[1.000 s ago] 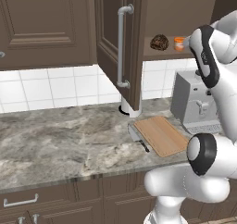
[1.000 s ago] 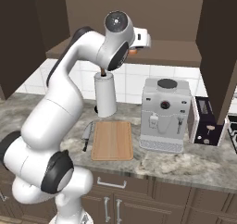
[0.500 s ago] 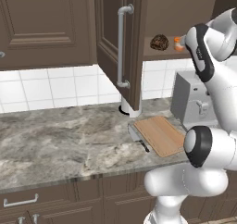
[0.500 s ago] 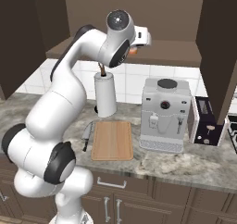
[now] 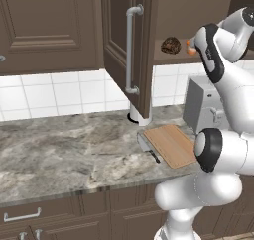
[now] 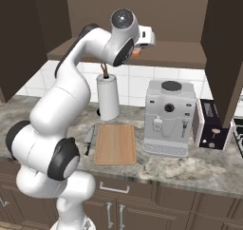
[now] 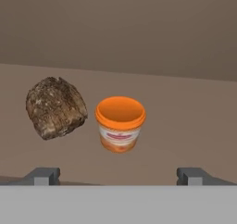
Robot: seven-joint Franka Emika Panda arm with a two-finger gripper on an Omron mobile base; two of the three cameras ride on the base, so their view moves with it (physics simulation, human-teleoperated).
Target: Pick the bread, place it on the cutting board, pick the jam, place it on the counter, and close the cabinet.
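The bread (image 7: 56, 107), a dark lumpy loaf, lies on the open cabinet's shelf (image 7: 185, 121), with the orange jam (image 7: 120, 123) standing just right of it. My gripper (image 7: 119, 176) is open, its fingertips (image 7: 44, 174) spread wide in front of the jam and touching nothing. From the left base, the bread (image 5: 171, 45) and the jam (image 5: 190, 49) sit on the shelf beside my forearm, which partly hides the jam. Below lies the cutting board (image 5: 171, 145) on the counter (image 5: 64, 154). The cabinet (image 5: 119, 45) door stands open.
A knife (image 5: 149, 150) lies at the board's left edge. A paper towel roll (image 6: 108, 97) stands behind the board (image 6: 115, 143), with a coffee machine (image 6: 170, 117) and a toaster (image 6: 209, 129) to its right. Another open door (image 6: 228, 48) hangs at the right.
My forearm and hand have edged slightly closer to the shelf. The bread, jam and cabinet door have not moved.
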